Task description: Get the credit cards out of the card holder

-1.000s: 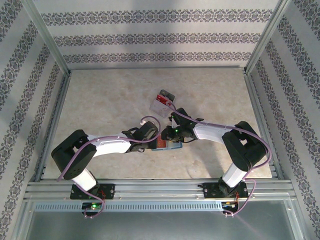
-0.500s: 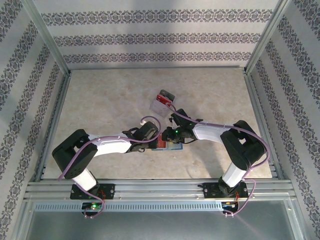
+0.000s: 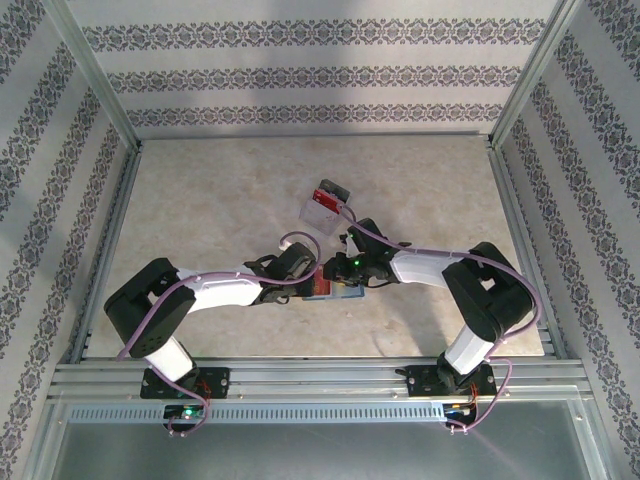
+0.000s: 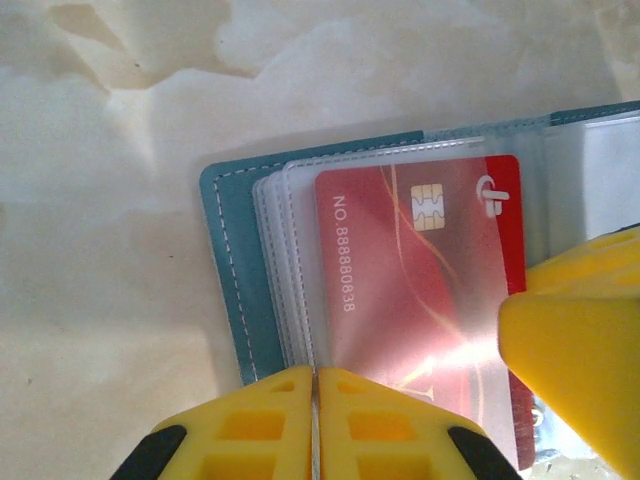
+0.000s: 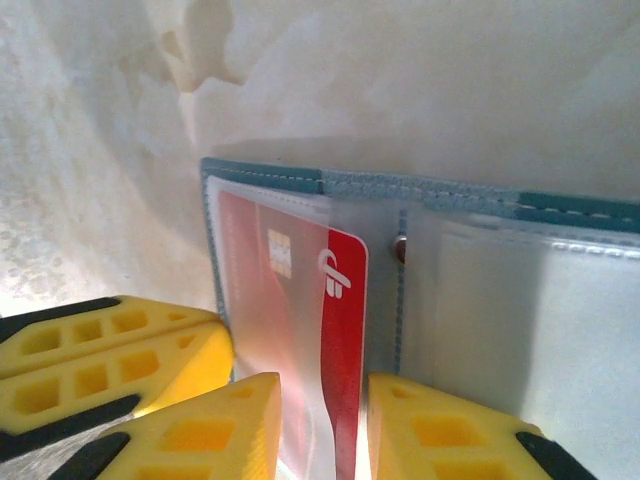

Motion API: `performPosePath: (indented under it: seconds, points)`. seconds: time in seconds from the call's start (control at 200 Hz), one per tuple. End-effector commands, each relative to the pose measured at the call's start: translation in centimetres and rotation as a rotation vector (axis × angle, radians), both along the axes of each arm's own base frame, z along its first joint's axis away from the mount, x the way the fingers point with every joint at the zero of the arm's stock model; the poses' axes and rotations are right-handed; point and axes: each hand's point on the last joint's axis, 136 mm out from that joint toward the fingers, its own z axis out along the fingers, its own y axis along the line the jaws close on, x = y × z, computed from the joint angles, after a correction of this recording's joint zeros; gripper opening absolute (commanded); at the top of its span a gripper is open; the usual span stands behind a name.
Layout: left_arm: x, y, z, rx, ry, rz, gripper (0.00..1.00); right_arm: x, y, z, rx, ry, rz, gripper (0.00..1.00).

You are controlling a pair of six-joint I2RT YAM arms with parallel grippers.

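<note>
From above, the two arms meet over the card holder (image 3: 341, 293), which lies on the table (image 3: 200, 200) a little toward 6 o'clock from its middle. A clear box (image 3: 320, 213) sits near it at 12 o'clock. In that view the wrists cover most of the holder.

The left wrist view shows it lying open. Its teal cover edge is at 9 o'clock, clear sleeves are stacked on it, and a red card (image 4: 420, 300) with a chip (image 4: 428, 205) is under the top sleeve. The left gripper (image 4: 316, 400) has its fingers pressed together at the holder's 9 o'clock end, with nothing seen between them.

The right wrist view adds the snap stud (image 5: 400, 248) and the second sleeve panel at 3 o'clock. The right gripper (image 5: 325, 392) is partly open, with the card's end lying in the gap. I cannot tell whether the fingers touch it.

Since a second ago the right forearm has hardly moved; the holder has stayed put.
</note>
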Motion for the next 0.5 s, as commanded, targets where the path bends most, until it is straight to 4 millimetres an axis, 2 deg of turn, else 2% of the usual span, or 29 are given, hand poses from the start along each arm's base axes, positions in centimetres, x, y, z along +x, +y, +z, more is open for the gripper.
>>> performPosePath:
  seconds: [0.0,0.145,0.495]
  points:
    - [-1.24,1.24,-2.25,0.047,0.077,0.009,0.09,0.12,1.71,2.72,0.132,-0.047,0.045,0.28]
    - [-1.29,1.3,-2.29,0.051,0.082,0.012,0.09,0.05,1.49,2.39,0.131,-0.037,0.039,0.28]
    - [-1.43,1.41,-2.54,0.056,0.094,0.018,0.09,0.12,1.09,3.01,0.143,-0.048,0.04,0.28]
